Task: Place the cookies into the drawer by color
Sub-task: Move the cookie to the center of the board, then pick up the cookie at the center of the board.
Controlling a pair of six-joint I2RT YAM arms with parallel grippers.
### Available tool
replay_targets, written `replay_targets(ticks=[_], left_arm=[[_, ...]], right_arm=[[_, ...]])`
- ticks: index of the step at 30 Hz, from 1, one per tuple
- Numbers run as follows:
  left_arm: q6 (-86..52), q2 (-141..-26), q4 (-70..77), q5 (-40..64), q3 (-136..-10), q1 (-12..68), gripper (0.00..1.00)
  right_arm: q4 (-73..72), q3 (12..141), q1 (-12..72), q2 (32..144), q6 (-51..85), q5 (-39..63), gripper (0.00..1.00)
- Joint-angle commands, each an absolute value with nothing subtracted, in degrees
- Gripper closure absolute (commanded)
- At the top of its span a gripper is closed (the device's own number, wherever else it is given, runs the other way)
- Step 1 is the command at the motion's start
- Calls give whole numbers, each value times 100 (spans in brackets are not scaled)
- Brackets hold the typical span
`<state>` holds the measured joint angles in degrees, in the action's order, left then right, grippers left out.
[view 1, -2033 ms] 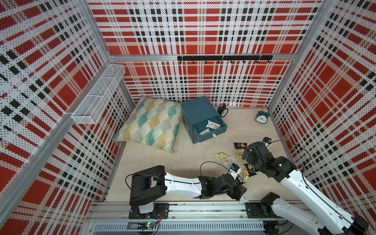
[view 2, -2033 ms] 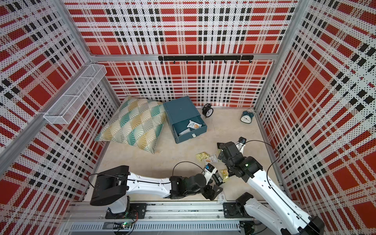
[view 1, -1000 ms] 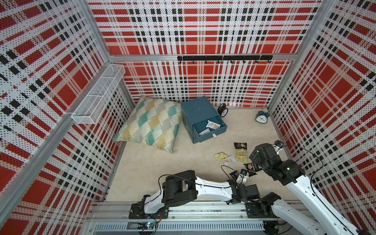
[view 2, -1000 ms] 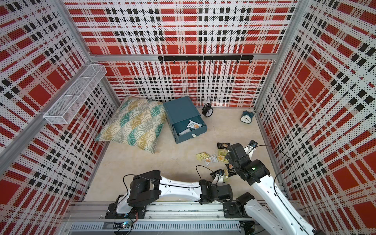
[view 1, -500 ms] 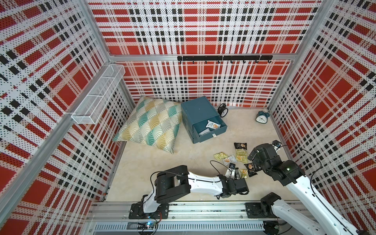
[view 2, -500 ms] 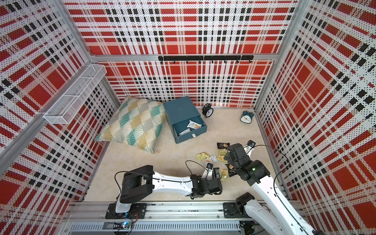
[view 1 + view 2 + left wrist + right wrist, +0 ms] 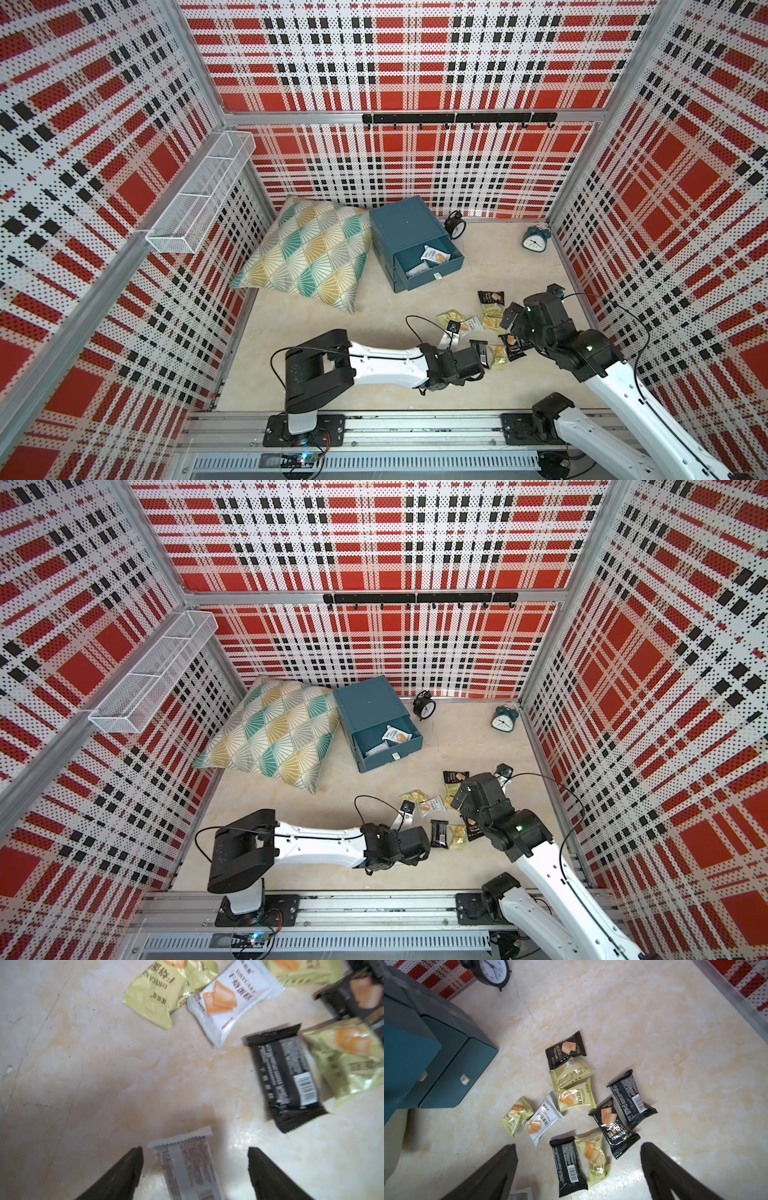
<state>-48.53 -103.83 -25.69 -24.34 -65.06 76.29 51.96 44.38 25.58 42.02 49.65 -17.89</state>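
Your left pincer is wide. A white cookie pack lies flat between its jaws, not held, ready to be picked up. Your right pincer is wide too, over the other cookies. The drawer is pulled out, with white packs inside. The surface looks like pale stone. A pillow, a black clock and a blue clock sit by red checked walls.
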Motion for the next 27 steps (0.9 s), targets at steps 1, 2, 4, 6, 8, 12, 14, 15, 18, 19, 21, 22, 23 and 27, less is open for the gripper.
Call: replay_targets(ticks=[1, 2, 4, 6, 8, 12, 14, 15, 18, 19, 21, 22, 23, 27], left_arm=[[-4965, -10110, -2580, -2312, -6337, 7656, 4], [-5024, -10087, -2584, -2312, -6285, 7655, 2], [-5123, -10067, -2577, -2290, -6174, 7651, 1], [-5213, -10110, -2566, -2261, -6107, 7664, 1], [-5257, -10191, -2549, -2245, -6069, 7688, 1], [-5282, -10446, -2483, -2197, -6014, 7658, 1], [-5291, -10552, -2457, -2181, -5994, 7655, 1], [-5294, -10576, -2423, -2167, -5974, 7647, 5], [-5295, -10617, -2309, -2114, -5898, 7625, 26], [-5291, -10625, -2279, -2094, -5882, 7607, 36], [-5282, -10625, -2268, -2100, -5874, 7586, 47], [-5269, -10624, -2266, -2101, -5862, 7576, 49], [-5258, -10624, -2260, -2100, -5862, 7560, 54], [-5214, -10494, -2272, -2124, -5804, 7513, 60]], right_arm=[[4679, 4181, 2522, 3763, 4396, -1042, 0], [4643, 4142, 2521, 3653, 4394, -1036, 0], [4600, 4089, 2520, 3509, 4405, -1027, 0], [4596, 4072, 2518, 3491, 4423, -1025, 0], [4610, 4069, 2522, 3554, 4431, -1029, 0], [4579, 4034, 2514, 3680, 4440, -965, 0], [4538, 4004, 2522, 3667, 4414, -891, 0], [4510, 3986, 2519, 3649, 4397, -840, 0], [4432, 3933, 2517, 3560, 4354, -716, 2], [4398, 3914, 2514, 3522, 4335, -676, 3], [4322, 3863, 2515, 3456, 4306, -571, 4], [4283, 3838, 2520, 3432, 4285, -505, 4], [4244, 3809, 2518, 3414, 4266, -439, 5], [4018, 3663, 2522, 3406, 4125, -46, 5]])
